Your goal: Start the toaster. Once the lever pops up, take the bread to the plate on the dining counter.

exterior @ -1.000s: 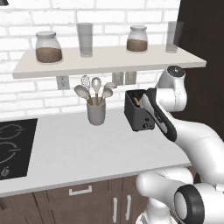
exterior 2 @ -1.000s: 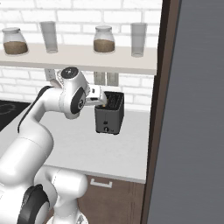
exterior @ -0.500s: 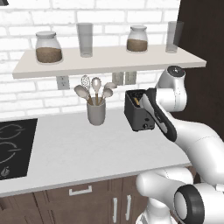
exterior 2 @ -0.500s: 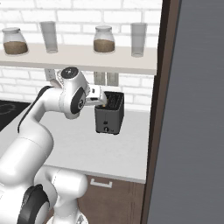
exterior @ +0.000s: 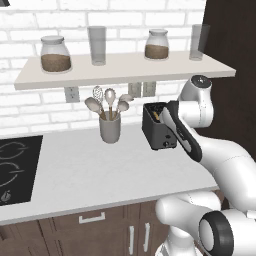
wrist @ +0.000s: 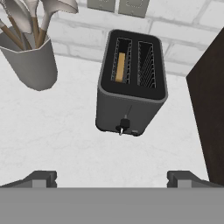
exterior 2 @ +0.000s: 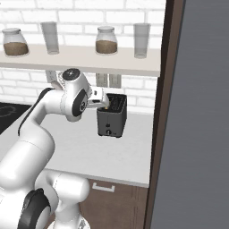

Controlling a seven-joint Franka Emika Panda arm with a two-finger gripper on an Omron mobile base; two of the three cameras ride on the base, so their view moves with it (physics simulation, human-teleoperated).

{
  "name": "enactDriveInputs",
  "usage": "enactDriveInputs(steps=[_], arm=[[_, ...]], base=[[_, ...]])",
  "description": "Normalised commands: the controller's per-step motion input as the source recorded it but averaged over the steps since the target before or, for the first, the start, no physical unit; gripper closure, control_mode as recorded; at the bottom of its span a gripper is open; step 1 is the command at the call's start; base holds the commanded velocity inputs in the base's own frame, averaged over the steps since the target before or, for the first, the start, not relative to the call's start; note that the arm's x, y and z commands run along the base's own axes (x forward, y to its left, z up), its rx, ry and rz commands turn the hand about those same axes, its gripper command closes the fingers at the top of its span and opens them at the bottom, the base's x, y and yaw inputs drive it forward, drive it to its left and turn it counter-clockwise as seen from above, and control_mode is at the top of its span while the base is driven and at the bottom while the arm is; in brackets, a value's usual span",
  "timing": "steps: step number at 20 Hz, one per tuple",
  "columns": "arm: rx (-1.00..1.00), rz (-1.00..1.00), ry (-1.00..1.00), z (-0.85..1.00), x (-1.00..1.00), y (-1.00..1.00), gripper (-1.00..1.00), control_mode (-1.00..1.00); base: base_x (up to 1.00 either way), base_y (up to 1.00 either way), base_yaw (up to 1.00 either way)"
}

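Toaster: you have one black toaster [wrist: 131, 85] standing on the white bench [exterior: 85, 175] near the brick wall, just beside the dark tall panel on its right; in the hand view its front faces you, with a small lever knob [wrist: 124, 127] low on the front.
Slots: count two on top of the toaster, side by side.
Bread: one tan slice [wrist: 120, 67] sits upright inside the left slot as the hand view shows it; the other slot holds nothing you can see.
Pincer: your pincer [wrist: 112, 178] hangs above and in front of the toaster with its two dark tips spread wide apart, holding nothing and touching nothing.
Arm: in the left base view the white arm [exterior: 200, 100] bends over the toaster from the right and hides part of it.
Cup: one grey cup [exterior: 110, 129] stands on the bench left of the toaster, apart from it, and you can count four spoons and a whisk-like tool among its handles, though the exact number is hard to tell.
Shelf: one pale shelf [exterior: 125, 70] runs along the wall above the bench.
Jars: two lidded glass jars [exterior: 55, 54] with brown filling sit on the shelf.
Glasses: two tall clear glasses [exterior: 97, 46] stand on the shelf, one after each jar.
Sockets: two wall sockets [wrist: 118, 5] sit behind the toaster, and one more is left of the cup.
Hob: one black hob [exterior: 15, 167] is set into the bench at the far left.
Room: white brick wall, dark wood cupboards with pale handles below the bench.
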Motion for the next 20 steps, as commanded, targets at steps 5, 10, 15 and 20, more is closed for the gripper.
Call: enactDriveInputs(steps=[5,10,15,20], arm=[[0.00,0.00,0.00,0.00,0.00,0.00,-1.00,-1.00],[0.00,0.00,0.00,0.00,0.00,0.00,-1.00,-1.00],[0.00,0.00,0.00,0.00,0.00,0.00,-1.00,-1.00],[0.00,0.00,0.00,0.00,0.00,0.00,-1.00,-1.00]], base=[[0.00,0.00,0.00],[0.00,0.00,0.00],[0.00,0.00,0.00],[0.00,0.00,0.00]])
